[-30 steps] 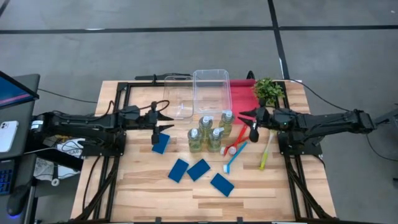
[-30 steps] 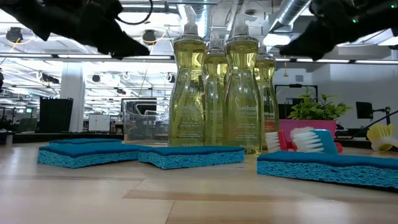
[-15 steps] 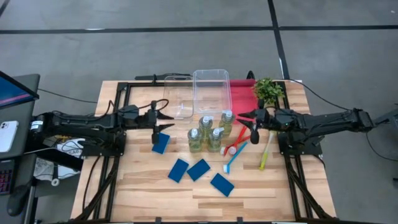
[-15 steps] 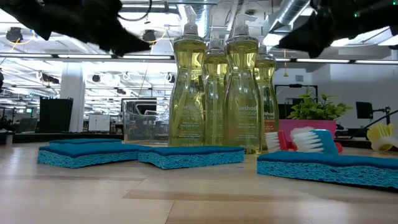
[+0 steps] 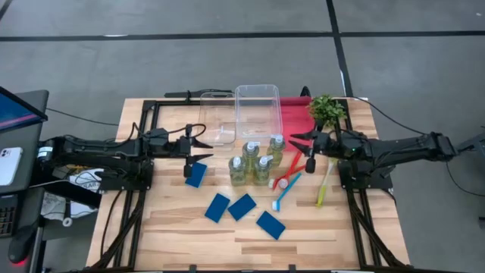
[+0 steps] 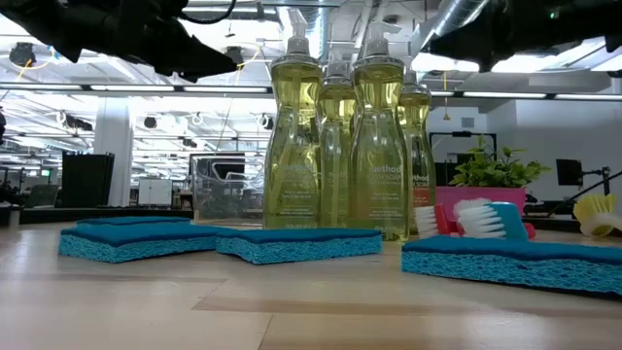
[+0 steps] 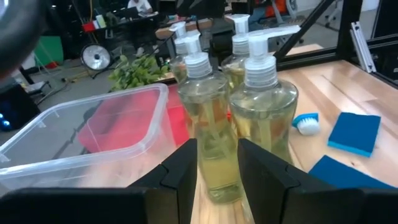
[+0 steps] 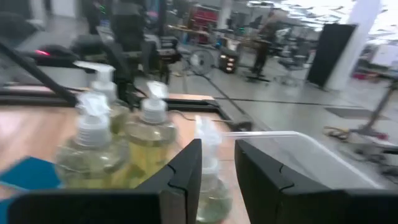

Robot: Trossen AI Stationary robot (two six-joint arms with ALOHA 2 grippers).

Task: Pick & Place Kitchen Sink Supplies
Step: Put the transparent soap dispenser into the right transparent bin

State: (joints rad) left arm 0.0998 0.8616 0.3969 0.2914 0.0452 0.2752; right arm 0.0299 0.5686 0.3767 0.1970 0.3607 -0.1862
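Observation:
Four clear pump bottles [image 5: 256,159] of yellow-green liquid stand upright in a cluster at the table's middle. Four flat blue sponges lie on the wood: one [image 5: 195,174] left of the bottles, three [image 5: 242,207] nearer the near edge. Red [image 5: 283,179], blue [image 5: 286,191] and yellow-green [image 5: 324,184] brushes lie right of the bottles. My left gripper [image 5: 208,149] hovers open, left of the bottles and above the lone sponge; its wrist view shows the nearest bottle [image 7: 214,124] just beyond the fingers. My right gripper [image 5: 294,142] hovers open on the bottles' right, over the brush handles.
Two clear plastic bins [image 5: 256,114] sit behind the bottles toward the far edge, with a red tray [image 5: 294,115] and a small green plant [image 5: 327,110] to their right. Bare wood shows along the near edge and at the left side. Black frame rails [image 5: 144,129] border the table.
In the low view both grippers have risen a little, the right one more than the left. The bottles, sponges and brushes have stayed where they were.

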